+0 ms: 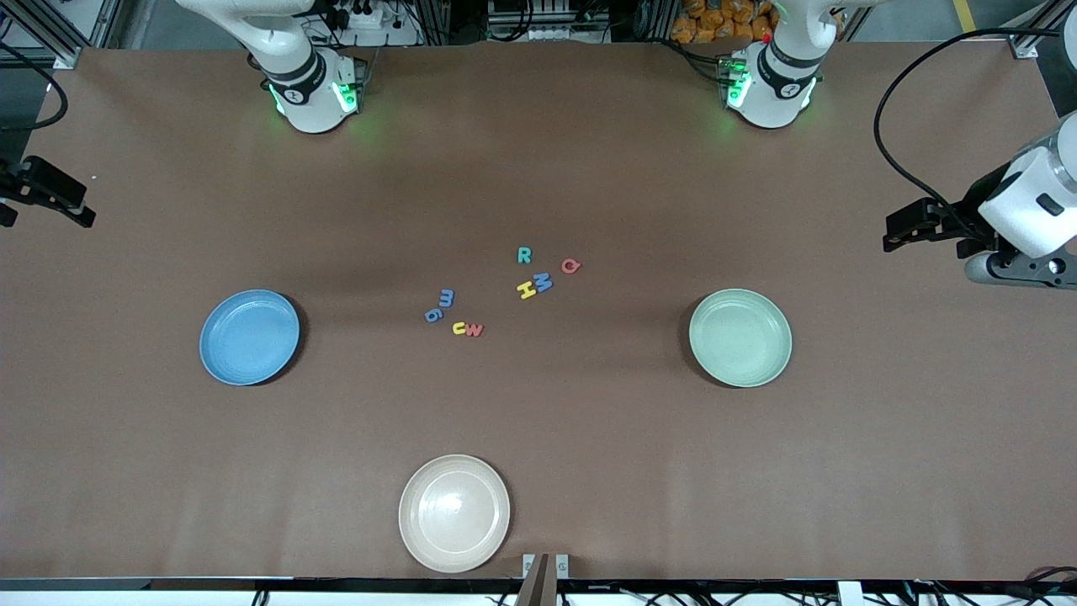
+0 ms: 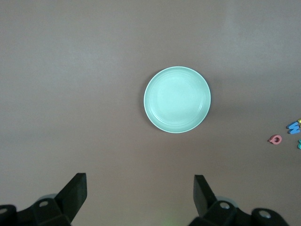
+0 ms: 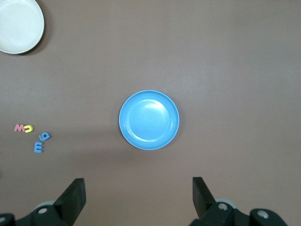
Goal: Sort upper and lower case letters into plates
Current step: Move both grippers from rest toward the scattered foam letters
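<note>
Front view: both arms wait raised at the ends of the tabletop (image 1: pixel 538 471). The left gripper (image 2: pixel 140 197) hangs high over the left arm's end, fingers spread wide and holding nothing, looking down on the pale green plate (image 1: pixel 740 337). The right gripper (image 3: pixel 139 200) hangs over the right arm's end, equally wide and empty, above the blue plate (image 1: pixel 250 337). Between the plates lie the letters: teal R (image 1: pixel 524 255), red Q (image 1: pixel 570 266), blue M (image 1: pixel 543 282) touching yellow H (image 1: pixel 527 290), and nearer the camera blue m (image 1: pixel 446 298), blue g (image 1: pixel 433 315), yellow u (image 1: pixel 460 328) against red w (image 1: pixel 474 330). A cream plate (image 1: pixel 454 513) sits nearest the camera.
</note>
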